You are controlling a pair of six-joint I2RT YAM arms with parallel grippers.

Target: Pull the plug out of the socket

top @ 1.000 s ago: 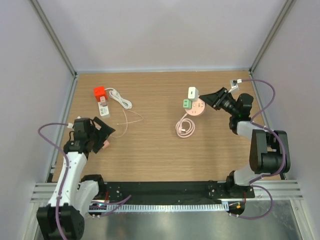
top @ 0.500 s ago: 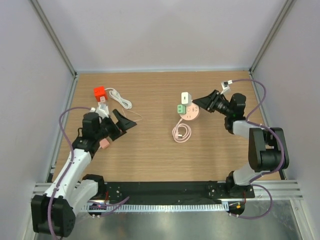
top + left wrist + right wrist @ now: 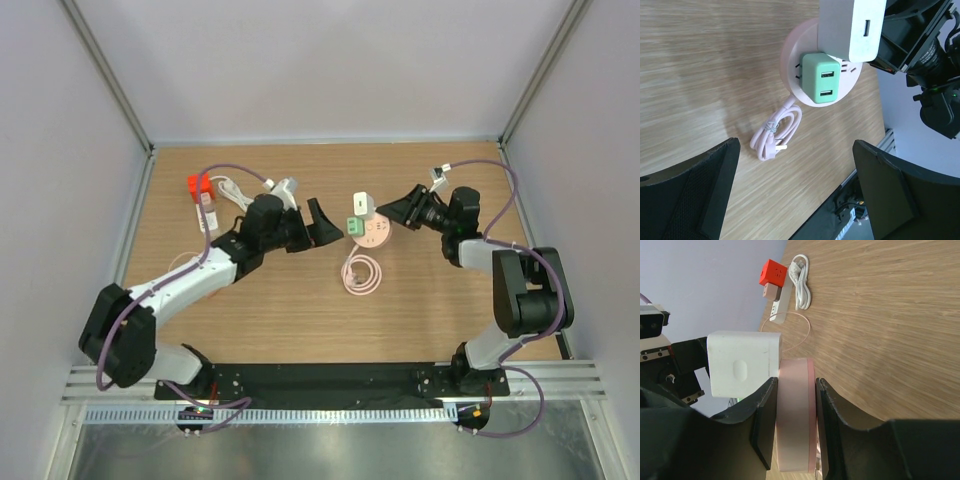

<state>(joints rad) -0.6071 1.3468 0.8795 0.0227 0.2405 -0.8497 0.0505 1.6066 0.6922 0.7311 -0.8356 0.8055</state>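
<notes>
A round pink socket (image 3: 380,236) is held up mid-right above the wooden worktop (image 3: 300,320), a green plug (image 3: 353,228) and a taller white plug (image 3: 362,206) standing up from its face; the right claw (image 3: 396,213) is pinching the socket's rim from the right. The left claw (image 3: 322,226), fingers spread wide, is the nearer to the green plug, which sits just to its right, lined up between its fingers. The left wrist view shows that plug's two ports and perhaps its prongs; only the right wrist view shows the pinched rim, not the green plug.
</notes>
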